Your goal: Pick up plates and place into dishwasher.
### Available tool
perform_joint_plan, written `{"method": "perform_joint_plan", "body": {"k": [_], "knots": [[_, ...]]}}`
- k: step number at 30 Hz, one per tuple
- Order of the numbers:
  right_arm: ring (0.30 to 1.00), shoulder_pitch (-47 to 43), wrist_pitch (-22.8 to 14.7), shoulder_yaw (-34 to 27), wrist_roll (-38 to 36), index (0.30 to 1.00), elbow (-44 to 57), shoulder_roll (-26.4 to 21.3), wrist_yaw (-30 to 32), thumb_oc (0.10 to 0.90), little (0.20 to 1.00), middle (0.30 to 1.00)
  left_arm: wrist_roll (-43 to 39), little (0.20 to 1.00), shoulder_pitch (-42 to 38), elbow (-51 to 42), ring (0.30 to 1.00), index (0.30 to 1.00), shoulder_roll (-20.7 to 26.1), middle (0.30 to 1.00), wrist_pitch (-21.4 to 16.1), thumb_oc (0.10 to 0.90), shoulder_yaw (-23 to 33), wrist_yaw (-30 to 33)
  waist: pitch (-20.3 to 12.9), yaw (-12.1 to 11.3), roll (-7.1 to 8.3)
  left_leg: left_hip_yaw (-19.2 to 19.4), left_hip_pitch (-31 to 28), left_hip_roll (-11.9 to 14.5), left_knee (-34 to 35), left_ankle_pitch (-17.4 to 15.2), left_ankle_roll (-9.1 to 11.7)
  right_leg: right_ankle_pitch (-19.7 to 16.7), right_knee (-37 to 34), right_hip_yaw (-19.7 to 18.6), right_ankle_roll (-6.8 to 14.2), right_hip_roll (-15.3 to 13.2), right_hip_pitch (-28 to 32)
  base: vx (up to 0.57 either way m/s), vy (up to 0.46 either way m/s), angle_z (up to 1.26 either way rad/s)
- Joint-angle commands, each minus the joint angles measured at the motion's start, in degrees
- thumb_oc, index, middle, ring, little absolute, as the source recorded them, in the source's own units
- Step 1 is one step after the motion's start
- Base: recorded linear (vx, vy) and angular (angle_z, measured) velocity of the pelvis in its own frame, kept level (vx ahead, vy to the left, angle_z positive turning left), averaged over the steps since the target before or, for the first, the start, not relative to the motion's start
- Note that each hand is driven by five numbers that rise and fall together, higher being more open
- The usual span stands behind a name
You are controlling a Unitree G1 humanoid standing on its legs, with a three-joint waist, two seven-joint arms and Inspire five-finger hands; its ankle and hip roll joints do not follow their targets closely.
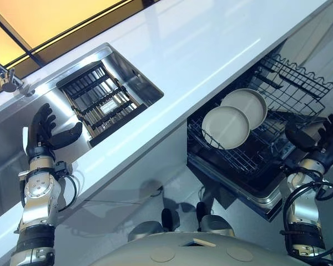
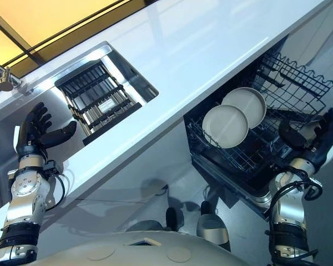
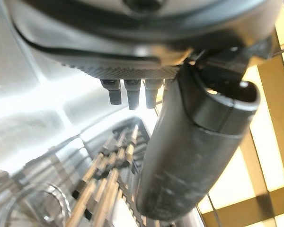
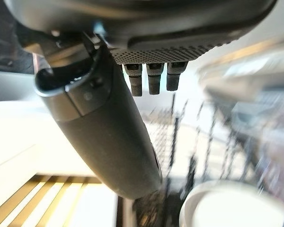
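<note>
Two pale round plates stand side by side in the open dishwasher's lower rack [image 1: 250,160], the nearer plate [image 1: 226,127] overlapping the farther plate [image 1: 247,105]. My right hand [image 1: 322,138] hovers open just to the right of them, over the rack, with nothing in it. In the right wrist view its thumb [image 4: 109,127] points toward a plate's rim [image 4: 232,203]. My left hand [image 1: 41,130] is raised open and empty over the steel sink [image 1: 116,52], beside the dark slatted drying rack [image 1: 100,102]. That rack's slats [image 3: 109,179] appear past the left thumb [image 3: 199,142].
A long white counter [image 1: 211,39] runs between the sink and the dishwasher. The dishwasher's upper wire basket [image 1: 299,83] is pulled out beyond the plates. A faucet [image 1: 3,75] stands at the sink's far left. Grey floor lies below the counter edge.
</note>
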State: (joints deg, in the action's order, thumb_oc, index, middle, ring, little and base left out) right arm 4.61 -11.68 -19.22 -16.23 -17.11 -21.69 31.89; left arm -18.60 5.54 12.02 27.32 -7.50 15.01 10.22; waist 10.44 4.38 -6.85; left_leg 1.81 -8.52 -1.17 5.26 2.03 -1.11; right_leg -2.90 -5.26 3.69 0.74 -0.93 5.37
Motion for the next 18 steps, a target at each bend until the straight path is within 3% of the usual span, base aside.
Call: {"method": "perform_joint_plan", "body": {"k": [1,6,12,18], "knots": [[0.900,-4.6,-2.9,-2.0,-6.8,0.900,-1.8,-7.4,-8.7,0.800,0.900,0.900,-2.6,0.900,-7.1,0.5,0.900,0.900,5.7,0.900,-3.4,0.800,2.1,2.0,-2.9,-0.3,-0.38,1.2,0.4,-2.0,-0.5,-4.6,-0.2,9.3,8.5,1.5,3.1,-0.3,-2.4,0.06,-0.026,-0.06],[0.900,-9.2,1.7,-0.1,-18.4,0.900,-13.8,-13.0,-19.0,0.800,0.900,0.900,-3.0,0.900,-10.9,2.1,0.900,0.900,7.6,0.900,-2.0,0.800,-1.8,2.4,-0.5,-0.9,-1.84,0.2,2.0,-2.6,-1.3,-3.7,0.2,8.9,9.8,1.4,3.1,-1.1,-4.2,0.01,-0.029,0.00],[0.900,-16.2,4.4,5.5,-18.3,0.900,-17.9,-15.5,-23.2,0.800,0.900,0.900,-5.5,0.900,-15.3,2.7,0.900,0.900,10.4,0.900,-1.6,0.800,-4.1,4.1,4.4,-1.5,-4.37,-0.4,6.4,-3.0,-3.0,-2.5,0.6,8.5,11.9,0.8,2.4,-1.8,-8.9,-0.14,0.007,0.03],[0.900,-23.2,3.7,10.7,-15.8,0.900,-20.5,-15.8,-20.5,0.800,0.900,0.900,-9.2,0.900,-19.2,2.7,0.900,0.900,13.7,0.900,-1.5,0.800,-5.6,5.8,8.7,-2.8,-5.40,-0.9,11.1,-3.1,-4.7,-1.8,0.5,7.9,14.3,1.0,1.7,-2.2,-13.8,-0.13,-0.017,-0.01]]}}
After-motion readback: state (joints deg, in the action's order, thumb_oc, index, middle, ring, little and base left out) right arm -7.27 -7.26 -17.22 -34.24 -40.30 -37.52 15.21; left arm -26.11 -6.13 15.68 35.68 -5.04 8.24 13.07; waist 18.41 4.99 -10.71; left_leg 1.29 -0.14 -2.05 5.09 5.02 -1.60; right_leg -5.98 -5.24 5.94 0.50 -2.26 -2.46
